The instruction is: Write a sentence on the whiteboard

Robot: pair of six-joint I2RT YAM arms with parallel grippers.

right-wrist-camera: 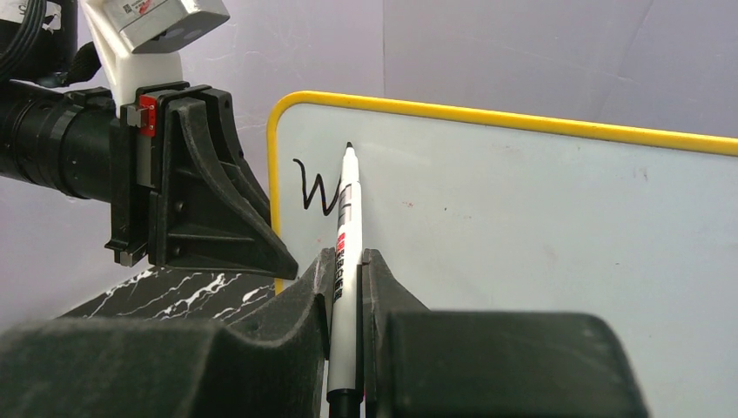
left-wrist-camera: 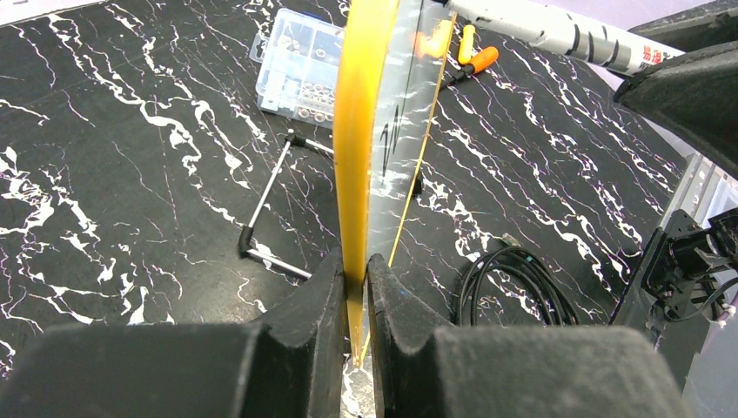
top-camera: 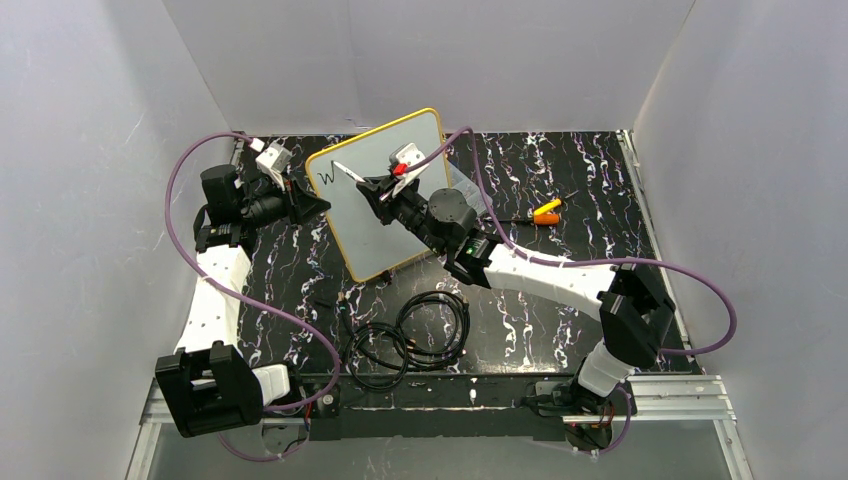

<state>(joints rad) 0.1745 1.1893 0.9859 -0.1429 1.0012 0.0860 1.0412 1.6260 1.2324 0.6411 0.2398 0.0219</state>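
cables (top-camera: 420, 335): black loops coiled on the worktop (top-camera: 520, 330), near edge, centre
right gripper (right-wrist-camera: 348, 270): fingers clamped on the marker (right-wrist-camera: 346, 226), gripping its barrel, black tip pointing up and away
marker tip: at the board face, just right of the writing; can't tell if it touches
left gripper (left-wrist-camera: 355, 279): fingers pinched on the whiteboard's yellow frame at its left edge
whiteboard (top-camera: 365, 240): left of worktop centre, standing steep, writing face toward the right arm; can't tell if the lower edge rests on the worktop
sentence (right-wrist-camera: 315, 187): just a black "W", top-left corner of the board, rest of the face blank
bent metal rod (left-wrist-camera: 265, 213): flat on the worktop behind the board
compartment box (left-wrist-camera: 300, 65): clear plastic, small parts inside, beyond the rod
screwdrivers (top-camera: 546, 212): orange and yellow handles, side by side, toward the far right of the worktop, well apart from the board
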